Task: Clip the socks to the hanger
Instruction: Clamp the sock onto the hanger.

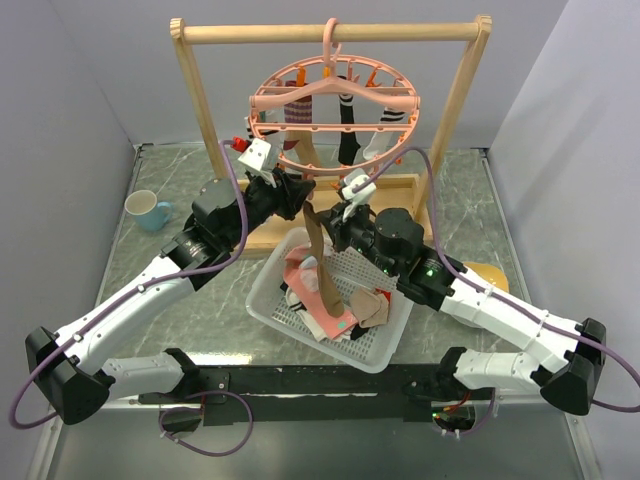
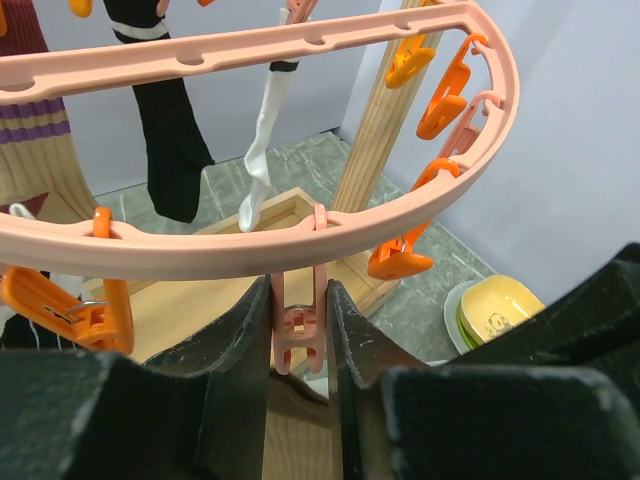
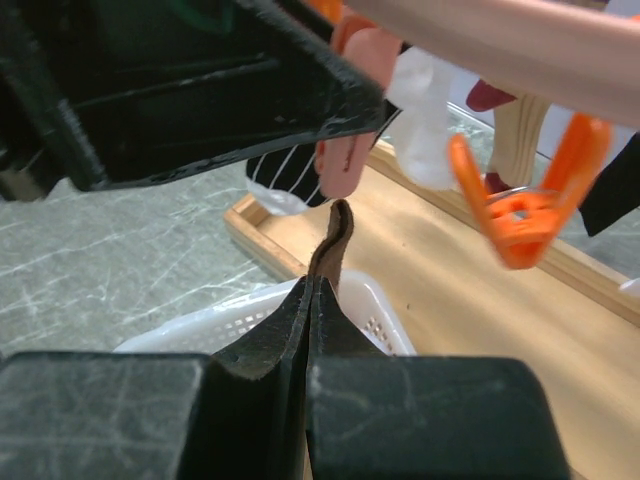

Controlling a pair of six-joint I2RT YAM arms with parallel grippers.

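The salmon-pink ring hanger hangs from the wooden rack, with several socks clipped on its far side. My left gripper is at the ring's near rim. In the left wrist view its jaws press on both sides of a pink clip that dangles from the ring. My right gripper is shut on the top edge of a brown sock, which hangs down over the basket. In the right wrist view the sock's edge stands just below the pink clip; the gripper is closed on it.
A white mesh basket with several loose socks sits under the grippers. The wooden rack has a tray base. Orange clips hang along the ring. A blue mug stands at the left, and yellow dishes at the right.
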